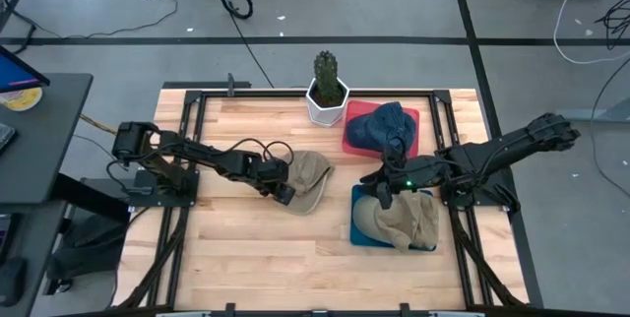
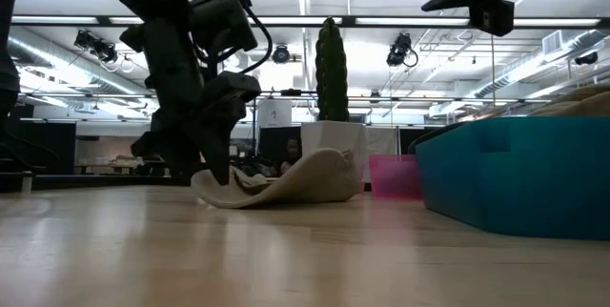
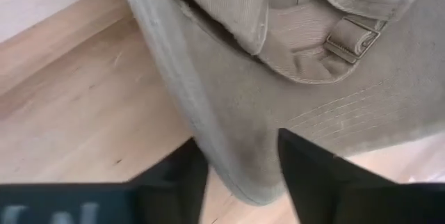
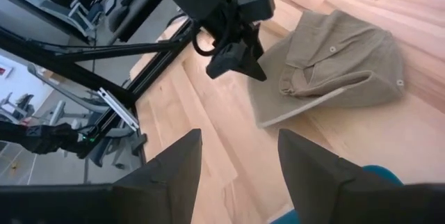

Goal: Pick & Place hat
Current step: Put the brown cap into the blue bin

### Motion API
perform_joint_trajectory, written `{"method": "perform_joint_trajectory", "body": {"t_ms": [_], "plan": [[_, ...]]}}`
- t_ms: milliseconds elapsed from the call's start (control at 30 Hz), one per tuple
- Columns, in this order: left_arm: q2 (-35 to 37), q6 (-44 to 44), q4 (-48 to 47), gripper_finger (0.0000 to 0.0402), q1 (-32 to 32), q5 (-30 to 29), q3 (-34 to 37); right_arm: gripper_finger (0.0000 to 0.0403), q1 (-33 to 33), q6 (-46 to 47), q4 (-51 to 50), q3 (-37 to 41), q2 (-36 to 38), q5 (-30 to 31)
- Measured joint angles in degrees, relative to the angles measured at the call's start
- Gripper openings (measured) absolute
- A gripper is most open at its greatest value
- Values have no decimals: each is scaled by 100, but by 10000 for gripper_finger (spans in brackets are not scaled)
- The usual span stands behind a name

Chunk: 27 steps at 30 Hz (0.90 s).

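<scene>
A tan hat [image 1: 313,177] lies upside down on the wooden table near its middle, its strap and buckle [image 3: 351,40] showing. In the low view the tan hat [image 2: 286,181] rests on its crown, with one side curled up. My left gripper [image 1: 285,193] stands at the hat's left edge, still part open around the brim. My right gripper [image 1: 379,192] hangs open above the teal tray [image 1: 358,230], well right of the hat, with nothing between its fingers [image 4: 174,175]. My left gripper is closing on the hat's brim at its outer edge [image 3: 236,158] between its two fingers [image 3: 313,175]. The fingers slant down from the table's left side. The hat lies on the table and is not lifted.
A second tan hat [image 1: 406,221] fills the teal tray. Behind it a red tray [image 1: 413,118] holds a blue hat [image 1: 384,128]. A cactus in a white pot [image 1: 327,95] stands at the far edge, close behind the hat. Bare wood lies along the near side.
</scene>
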State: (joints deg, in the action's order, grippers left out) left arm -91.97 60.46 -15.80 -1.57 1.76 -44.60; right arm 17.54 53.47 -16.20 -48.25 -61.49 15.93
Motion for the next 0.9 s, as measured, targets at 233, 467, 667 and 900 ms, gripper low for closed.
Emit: {"method": "perform_joint_trajectory", "body": {"t_ms": [233, 467, 667, 900], "plan": [[65, -250, 270, 18, -47, 228, -29, 192, 0, 2, -7, 2, -18, 10], [606, -458, 128, 17, -118, -221, 2, 192, -3, 172, -12, 2, -16, 11], [1522, -810, -113, 12, -338, -1202, 4, 192, -57, 411, 27, 2, -16, 10], [2612, -2176, -5, 12, -843, -2724, 2, 192, -152, 783, 353, 7, -16, 125]]}}
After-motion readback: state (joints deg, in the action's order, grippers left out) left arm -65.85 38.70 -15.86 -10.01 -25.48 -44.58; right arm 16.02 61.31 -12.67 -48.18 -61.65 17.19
